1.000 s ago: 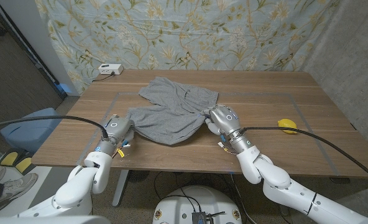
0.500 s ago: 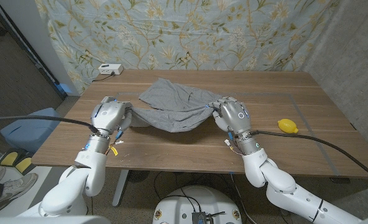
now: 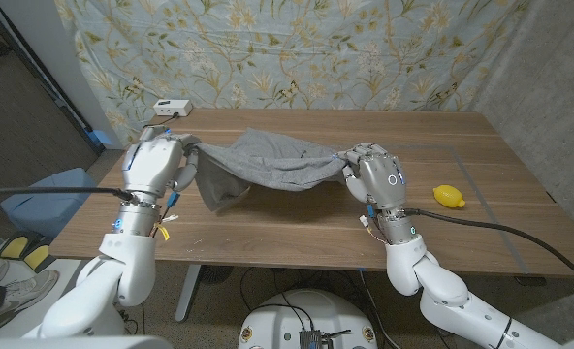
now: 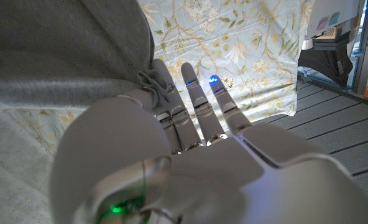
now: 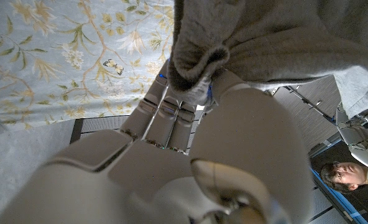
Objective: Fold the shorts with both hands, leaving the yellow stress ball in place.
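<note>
On wooden table [image 3: 297,218] (floral sheet [image 3: 297,53] behind), lifted shorts [image 3: 268,165], yellow ball [image 3: 449,197]

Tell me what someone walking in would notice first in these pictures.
The grey shorts catch the eye first: they hang stretched above the middle of the wooden table, gripped at one end by the left hand and at the other by the right hand. Next comes the yellow stress ball, sitting alone on the table to the right of the right hand. Behind it all hangs a floral cloth backdrop.
</note>
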You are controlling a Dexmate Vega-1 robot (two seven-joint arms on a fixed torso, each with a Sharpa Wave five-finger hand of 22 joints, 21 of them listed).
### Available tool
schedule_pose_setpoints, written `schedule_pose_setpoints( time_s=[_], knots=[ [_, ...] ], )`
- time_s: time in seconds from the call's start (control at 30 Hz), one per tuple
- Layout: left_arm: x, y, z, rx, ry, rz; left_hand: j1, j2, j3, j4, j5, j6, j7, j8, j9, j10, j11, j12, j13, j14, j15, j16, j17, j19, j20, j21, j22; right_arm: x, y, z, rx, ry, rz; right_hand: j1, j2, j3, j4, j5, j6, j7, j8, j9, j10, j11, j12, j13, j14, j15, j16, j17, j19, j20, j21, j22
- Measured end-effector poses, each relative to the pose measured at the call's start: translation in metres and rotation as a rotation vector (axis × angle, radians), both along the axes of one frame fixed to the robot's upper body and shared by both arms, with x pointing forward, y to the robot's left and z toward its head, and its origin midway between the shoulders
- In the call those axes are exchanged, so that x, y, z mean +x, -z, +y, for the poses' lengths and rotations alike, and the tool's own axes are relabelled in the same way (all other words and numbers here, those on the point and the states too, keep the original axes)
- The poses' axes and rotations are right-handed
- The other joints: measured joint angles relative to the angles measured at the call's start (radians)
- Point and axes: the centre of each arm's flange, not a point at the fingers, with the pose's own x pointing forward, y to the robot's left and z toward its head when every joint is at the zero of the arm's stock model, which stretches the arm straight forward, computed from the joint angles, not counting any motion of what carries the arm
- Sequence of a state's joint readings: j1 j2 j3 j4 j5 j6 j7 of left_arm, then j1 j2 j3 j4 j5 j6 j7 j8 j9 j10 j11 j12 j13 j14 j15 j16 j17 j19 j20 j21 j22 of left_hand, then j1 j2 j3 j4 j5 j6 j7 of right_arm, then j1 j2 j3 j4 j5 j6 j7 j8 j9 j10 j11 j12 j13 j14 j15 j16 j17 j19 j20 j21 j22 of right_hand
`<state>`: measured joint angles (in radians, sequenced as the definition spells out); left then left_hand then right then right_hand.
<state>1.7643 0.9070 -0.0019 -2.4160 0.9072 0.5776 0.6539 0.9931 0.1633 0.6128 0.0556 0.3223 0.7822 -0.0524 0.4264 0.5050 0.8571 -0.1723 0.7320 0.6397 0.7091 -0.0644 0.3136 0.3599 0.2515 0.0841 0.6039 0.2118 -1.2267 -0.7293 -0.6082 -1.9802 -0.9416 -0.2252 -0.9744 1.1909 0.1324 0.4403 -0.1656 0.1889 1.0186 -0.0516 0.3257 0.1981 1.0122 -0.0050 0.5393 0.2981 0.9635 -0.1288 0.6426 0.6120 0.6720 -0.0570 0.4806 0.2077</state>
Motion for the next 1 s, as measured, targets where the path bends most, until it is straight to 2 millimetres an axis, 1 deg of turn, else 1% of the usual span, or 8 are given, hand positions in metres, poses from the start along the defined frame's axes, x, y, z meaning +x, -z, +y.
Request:
schedule_pose_setpoints(
  time_s=[0.17, 0.3, 0.4, 0.57, 0.63, 0.73, 0.93, 1.0],
  knots=[
    [-0.004, -0.014, 0.007, 0.003, -0.010, -0.035, 0.000, 0.000, -0.001, 0.007, 0.006, -0.002, -0.002, 0.000, 0.019, 0.000, 0.000, 0.008, 0.018, 0.000, 0.000, -0.008, 0.004, 0.000, 0.000, 0.008, 0.000, 0.001, -0.005, -0.006, 0.022, 0.008, -0.017, -0.001, -0.001, 0.002, 0.001, 0.000, 0.000, 0.000, -0.003, 0.000, 0.003, 0.000, 0.000, 0.000, 0.005, -0.002, 0.000, 0.006, 0.000, 0.000, 0.000, -0.003],
    [0.000, -0.025, 0.013, 0.002, -0.007, -0.025, 0.000, 0.000, -0.001, 0.007, 0.011, -0.002, -0.002, 0.000, 0.027, -0.005, -0.004, 0.015, 0.030, 0.000, 0.000, -0.016, 0.005, -0.004, 0.004, 0.008, 0.000, 0.004, -0.010, -0.009, 0.028, 0.012, -0.021, -0.001, -0.001, 0.003, 0.003, 0.000, 0.000, 0.000, -0.005, 0.000, 0.003, 0.000, 0.000, 0.000, 0.003, -0.004, 0.000, 0.009, 0.000, 0.000, 0.004, -0.003],
    [0.004, -0.035, 0.017, 0.001, -0.012, -0.019, 0.000, 0.000, -0.001, 0.015, 0.011, -0.007, -0.007, 0.001, 0.039, -0.009, -0.002, 0.019, 0.039, 0.000, 0.000, -0.018, 0.008, -0.005, 0.005, 0.012, 0.000, 0.007, -0.012, -0.009, 0.026, 0.011, -0.018, -0.004, -0.004, 0.006, 0.000, 0.000, 0.000, 0.000, -0.005, 0.000, 0.003, 0.000, 0.000, 0.000, 0.003, -0.004, 0.000, 0.012, -0.003, 0.003, 0.004, -0.003],
    [0.016, -0.052, 0.022, 0.013, -0.014, 0.019, 0.000, 0.000, -0.001, 0.016, 0.022, -0.007, -0.007, 0.001, 0.051, -0.015, -0.006, 0.027, 0.053, -0.004, -0.004, -0.026, 0.011, -0.005, 0.005, 0.015, 0.000, 0.015, -0.019, -0.011, 0.016, 0.014, -0.011, -0.008, -0.008, 0.007, 0.000, 0.001, -0.006, -0.006, -0.005, 0.000, 0.003, 0.000, 0.000, 0.000, 0.003, -0.004, -0.007, 0.016, -0.004, 0.004, 0.004, -0.003],
    [0.024, -0.060, 0.024, 0.025, -0.017, 0.058, 0.000, 0.000, 0.003, 0.019, 0.022, -0.007, -0.007, 0.001, 0.057, -0.015, -0.006, 0.027, 0.058, -0.006, -0.002, -0.033, 0.014, -0.009, 0.009, 0.015, -0.002, 0.020, -0.023, -0.011, 0.009, 0.017, -0.010, -0.008, -0.008, 0.008, 0.001, 0.001, -0.006, -0.006, -0.012, 0.000, 0.003, 0.000, 0.002, 0.000, 0.003, -0.004, -0.007, 0.016, -0.004, 0.004, 0.008, -0.003],
    [0.032, -0.073, 0.026, 0.040, -0.026, 0.076, 0.000, 0.000, 0.003, 0.022, 0.026, -0.012, -0.012, 0.001, 0.063, -0.019, -0.003, 0.034, 0.065, -0.009, -0.002, -0.034, 0.014, -0.013, 0.005, 0.015, -0.003, 0.025, -0.029, -0.011, -0.002, 0.017, -0.005, -0.009, -0.009, 0.010, 0.004, 0.001, -0.006, -0.006, -0.013, 0.000, 0.003, 0.000, 0.002, 0.000, 0.003, -0.004, -0.007, 0.021, -0.004, 0.004, 0.008, -0.003],
    [0.052, -0.095, 0.025, 0.074, -0.047, 0.132, 0.000, 0.000, 0.004, 0.023, 0.027, -0.013, -0.012, 0.001, 0.060, -0.025, -0.007, 0.035, 0.068, -0.011, -0.003, -0.042, 0.018, -0.013, 0.005, 0.021, -0.003, 0.039, -0.040, -0.012, -0.025, 0.025, 0.005, -0.009, -0.009, 0.010, 0.004, 0.001, -0.006, -0.006, -0.013, 0.005, 0.003, 0.000, 0.012, 0.000, 0.003, -0.004, -0.007, 0.025, -0.004, 0.004, 0.011, -0.003],
    [0.055, -0.103, 0.024, 0.086, -0.049, 0.118, 0.003, -0.003, 0.006, 0.025, 0.027, -0.013, -0.012, 0.001, 0.055, -0.026, -0.007, 0.035, 0.068, -0.011, -0.003, -0.046, 0.018, -0.013, 0.005, 0.025, -0.003, 0.040, -0.039, -0.011, -0.030, 0.021, 0.017, -0.009, -0.009, 0.010, 0.004, 0.001, -0.006, -0.006, -0.013, 0.005, 0.003, 0.000, 0.012, 0.000, 0.003, -0.004, -0.007, 0.027, -0.004, 0.004, 0.011, -0.003]
  ],
)
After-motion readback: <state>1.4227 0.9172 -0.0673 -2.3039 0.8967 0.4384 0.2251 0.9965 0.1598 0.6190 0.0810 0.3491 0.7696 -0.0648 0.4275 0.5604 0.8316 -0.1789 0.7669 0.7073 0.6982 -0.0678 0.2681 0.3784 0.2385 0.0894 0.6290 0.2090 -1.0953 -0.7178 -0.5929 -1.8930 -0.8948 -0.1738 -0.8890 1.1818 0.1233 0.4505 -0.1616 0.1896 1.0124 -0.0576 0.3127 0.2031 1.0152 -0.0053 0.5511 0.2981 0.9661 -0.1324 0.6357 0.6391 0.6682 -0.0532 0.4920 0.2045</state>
